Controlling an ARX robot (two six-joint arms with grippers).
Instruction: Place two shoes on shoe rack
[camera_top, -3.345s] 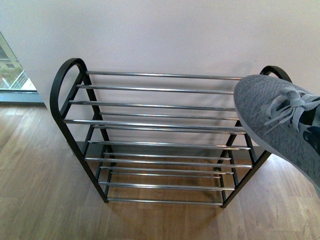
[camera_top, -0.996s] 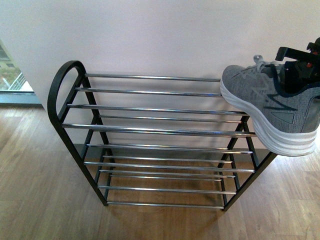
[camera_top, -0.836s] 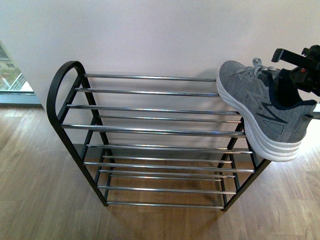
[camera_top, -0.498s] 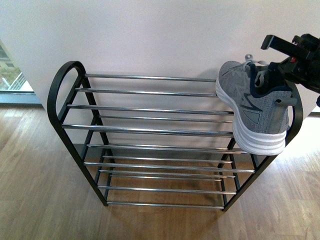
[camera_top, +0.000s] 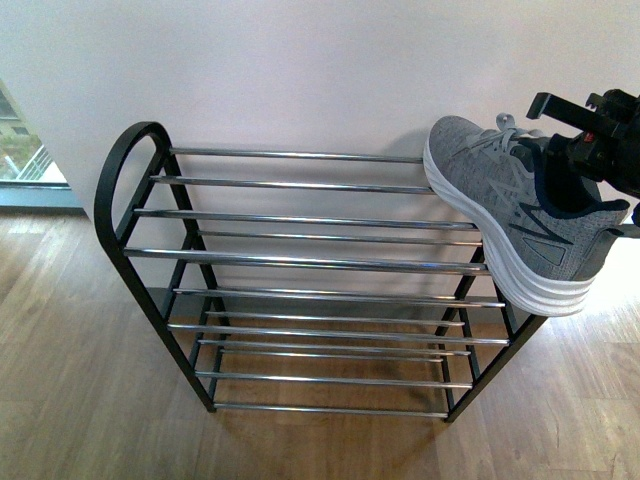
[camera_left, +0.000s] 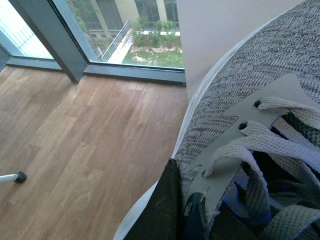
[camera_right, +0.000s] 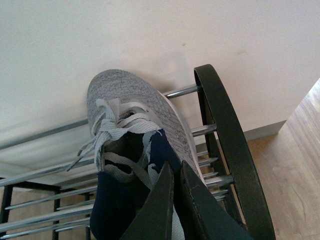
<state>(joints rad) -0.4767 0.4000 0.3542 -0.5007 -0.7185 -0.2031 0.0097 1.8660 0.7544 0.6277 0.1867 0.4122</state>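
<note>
Grey knit over a white sole, one sneaker (camera_top: 500, 215) is held at the right end of the rack (camera_top: 300, 263), over its top tier. The toe is turned toward the wall (camera_top: 300, 70) and sits above the rear bars, while the heel is tipped down and juts out past the front bar. Whether the sole is touching the bars cannot be told. The dark collar is pinched by the right gripper (camera_right: 176, 172), whose jaws are clenched on the collar's edge beside the laces. The rack's black loop end (camera_right: 227, 150) is seen just beside the shoe in the right wrist view. The two lower tiers are seen through the chrome bars, and the rack is stood on a wooden floor (camera_top: 90, 400) against the wall.

The other sneaker (camera_left: 235, 95) is gripped by the left gripper (camera_left: 192, 220), its jaws closed on the upper near the laces. It is carried above the floor, near a window (camera_left: 125, 30).
</note>
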